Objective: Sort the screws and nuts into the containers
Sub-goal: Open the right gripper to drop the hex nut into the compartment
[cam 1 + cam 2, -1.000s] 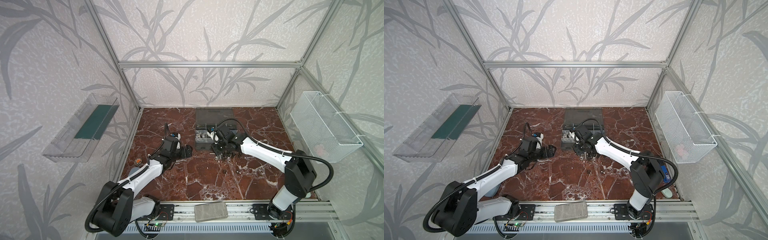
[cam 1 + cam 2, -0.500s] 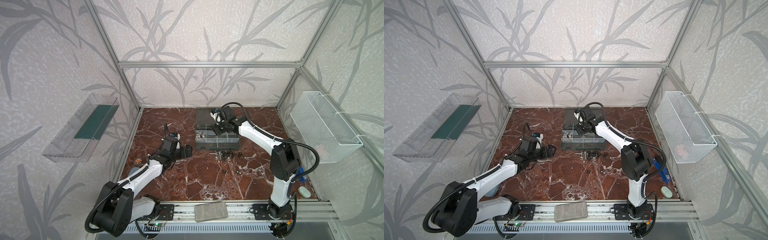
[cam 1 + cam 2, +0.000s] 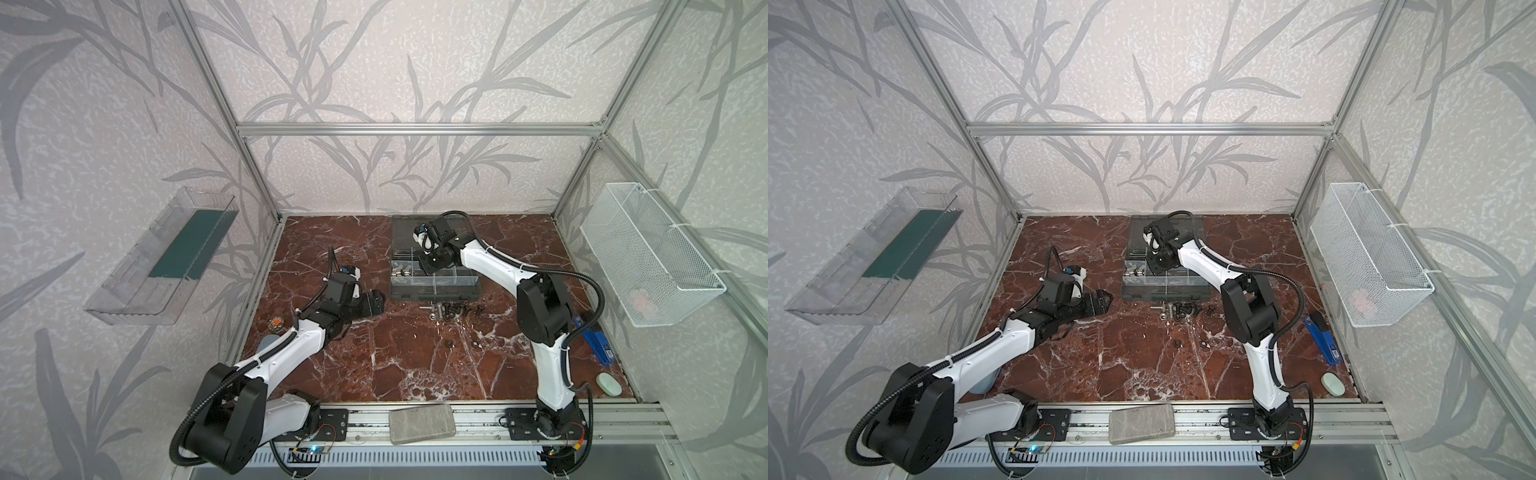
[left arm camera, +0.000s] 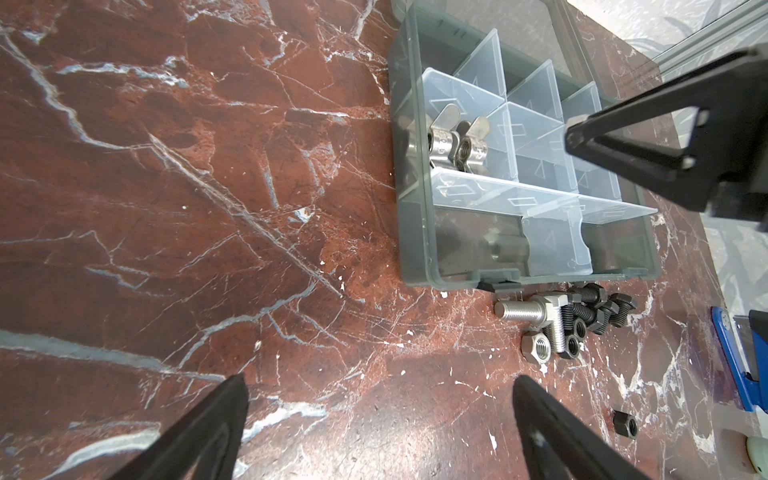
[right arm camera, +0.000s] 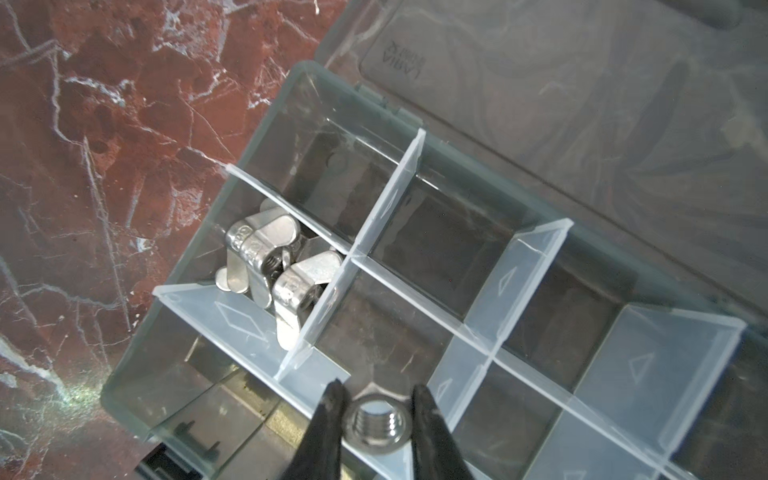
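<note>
The grey organizer case (image 3: 434, 293) lies open at the back middle, its clear-walled containers (image 5: 436, 245) in a grid. Silver winged nuts (image 5: 266, 257) (image 4: 453, 145) lie in one left cell; the front-left cell is empty. My right gripper (image 5: 377, 388) (image 3: 430, 266) (image 3: 1156, 266) hangs over the cells beside the winged nuts, shut on a silver hex nut (image 5: 377, 422). Loose screws and nuts (image 3: 451, 311) (image 3: 1183, 311) (image 4: 573, 320) sit piled before the case. My left gripper (image 4: 380, 382) (image 3: 376, 301) (image 3: 1102, 301) is open and empty, left of the case.
The smoky lid (image 5: 582, 104) lies flat behind the case. Two black nuts (image 3: 449, 343) lie apart nearer the front. A blue tool (image 3: 596, 343) and pale oval (image 3: 609, 383) lie right. A white mesh basket (image 3: 648, 253) and clear tray (image 3: 166, 257) hang on the walls.
My right gripper rose from the pile in front of the case and went back over its cells, staying shut. The left arm has not moved.
</note>
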